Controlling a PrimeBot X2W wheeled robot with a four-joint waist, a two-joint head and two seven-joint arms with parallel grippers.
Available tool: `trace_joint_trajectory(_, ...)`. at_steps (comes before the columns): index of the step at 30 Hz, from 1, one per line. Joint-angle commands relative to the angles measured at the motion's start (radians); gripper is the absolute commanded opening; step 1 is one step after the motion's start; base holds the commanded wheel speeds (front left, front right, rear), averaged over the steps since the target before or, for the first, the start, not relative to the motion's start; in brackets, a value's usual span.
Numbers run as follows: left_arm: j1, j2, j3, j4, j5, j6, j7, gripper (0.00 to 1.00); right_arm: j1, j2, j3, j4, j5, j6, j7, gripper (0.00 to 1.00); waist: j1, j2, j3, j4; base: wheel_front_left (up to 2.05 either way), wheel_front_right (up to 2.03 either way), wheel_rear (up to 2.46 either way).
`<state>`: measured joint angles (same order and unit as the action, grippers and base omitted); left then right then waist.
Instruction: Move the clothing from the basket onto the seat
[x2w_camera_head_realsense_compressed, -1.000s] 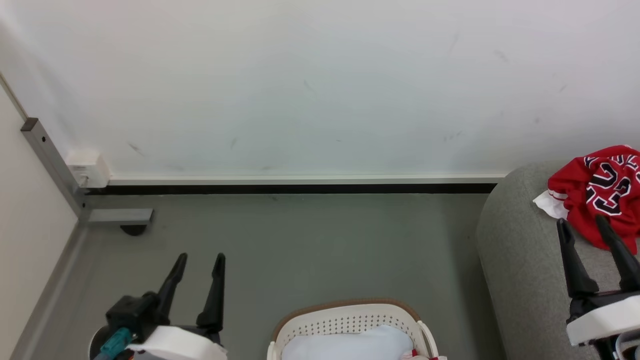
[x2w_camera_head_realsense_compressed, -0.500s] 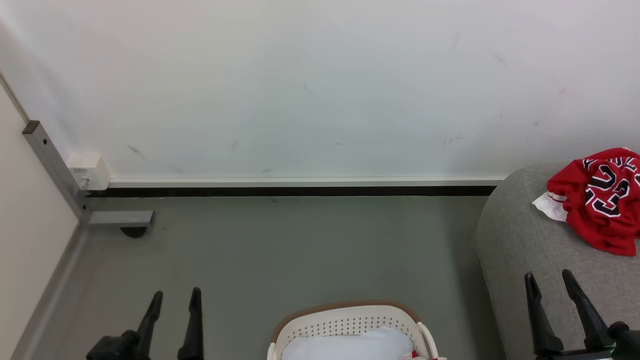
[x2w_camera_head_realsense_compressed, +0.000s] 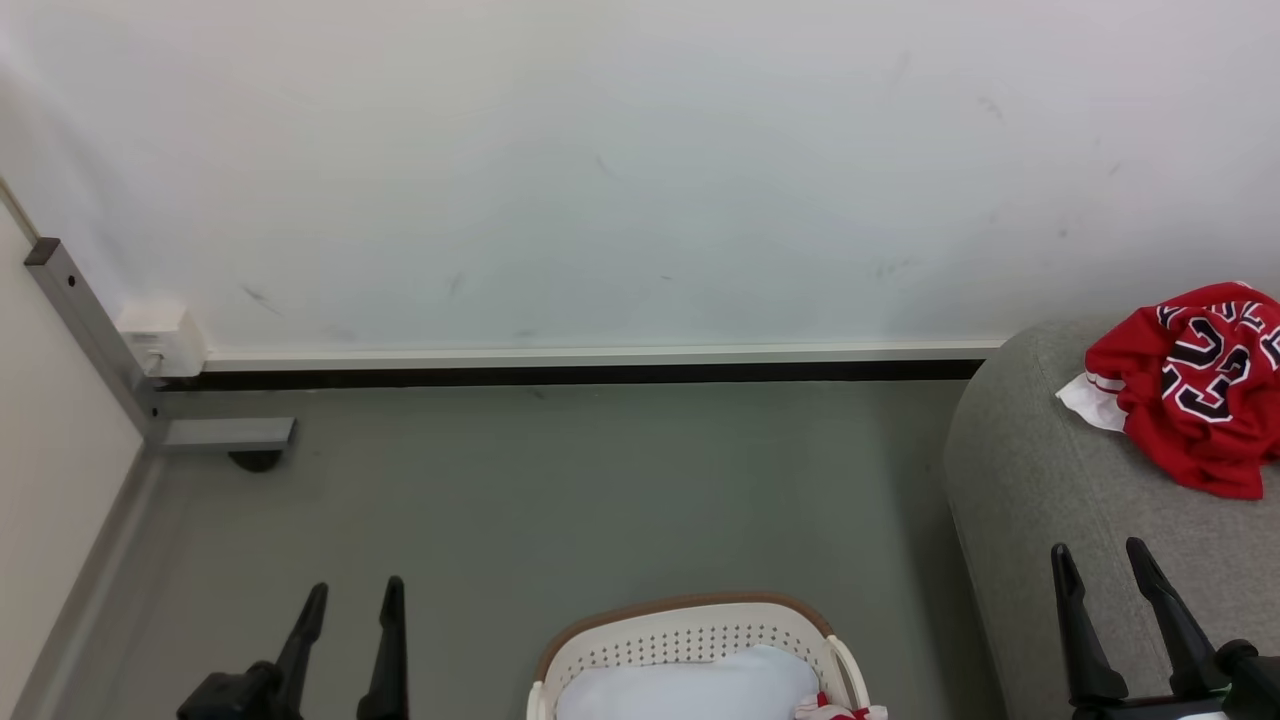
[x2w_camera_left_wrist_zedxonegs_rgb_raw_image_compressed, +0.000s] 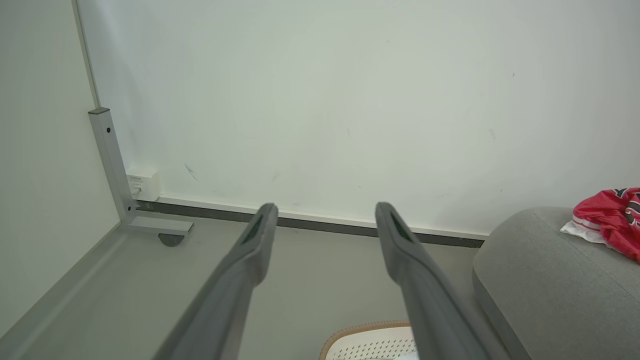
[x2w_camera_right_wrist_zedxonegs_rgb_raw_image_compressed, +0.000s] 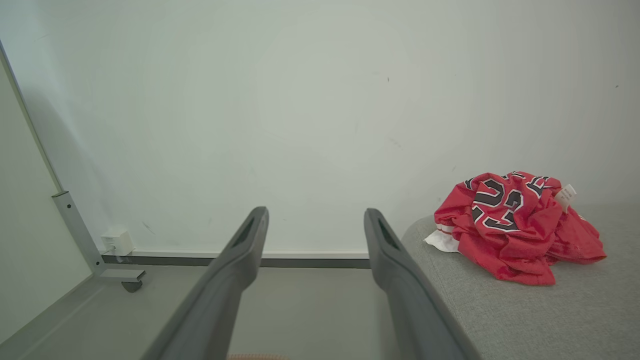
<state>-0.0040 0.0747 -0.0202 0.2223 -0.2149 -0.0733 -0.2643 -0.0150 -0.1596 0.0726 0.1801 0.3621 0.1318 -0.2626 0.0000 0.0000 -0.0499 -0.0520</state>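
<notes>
Head view: a red garment lies in the basket, at its right corner.
Nearer it is the right gripper, jaws apart; the left gripper, also spread, is farther.

One basket sits at six o'clock in the head view, and it holds one pale pad. There is one sofa, at four o'clock. Red garments number two: one lies crumpled on the sofa at three o'clock, and the other garment shows as a small red-and-white scrap at the basket's five o'clock edge. Two grippers are present, the left gripper at seven o'clock and the right gripper at five o'clock. Each has two fingers, four in all. Near nine o'clock are one metal post, one white wall box and one small wheel.
</notes>
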Motion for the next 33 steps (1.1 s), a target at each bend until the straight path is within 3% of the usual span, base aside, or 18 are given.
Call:
trace_joint_trajectory(1, -0.009, -0.006, 0.006, 0.005, 0.007, -0.007, 0.0, 1.0, -0.007, -0.005, 0.004, 0.005, 0.004, -0.002, -0.003, 1.0, 0.0, 0.0, 0.002, -0.004, 0.0, 0.0, 0.0)
trace_joint_trajectory(8, -0.023, -0.017, 0.008, 0.014, -0.003, -0.024, 0.0, 1.0, -0.042, -0.024, -0.004, -0.008, 0.004, -0.002, -0.003, 1.0, 0.0, 0.0, 0.026, -0.025, 0.0, 0.0, 0.0)
trace_joint_trajectory(13, -0.078, -0.018, -0.058, 0.038, -0.003, -0.04, 0.0, 1.0, -0.086, -0.053, -0.028, -0.016, 0.0, -0.002, -0.003, 1.0, 0.0, 0.0, 0.077, -0.053, 0.0, 0.0, 0.0)
trace_joint_trajectory(25, -0.35, -0.006, -0.259, 0.217, -0.016, -0.057, 0.077, 1.0, -0.239, -0.079, -0.101, -0.063, -0.004, -0.002, -0.003, 1.0, 0.0, 0.0, 0.337, -0.148, 0.0, 0.0, 0.0)
trace_joint_trajectory(33, -0.532, 0.047, -0.459, 0.368, -0.112, -0.057, 0.179, 1.0, -0.323, -0.039, -0.123, -0.085, -0.01, -0.002, -0.001, 1.0, 0.0, 0.0, 0.507, -0.246, 0.0, 0.0, 0.0)
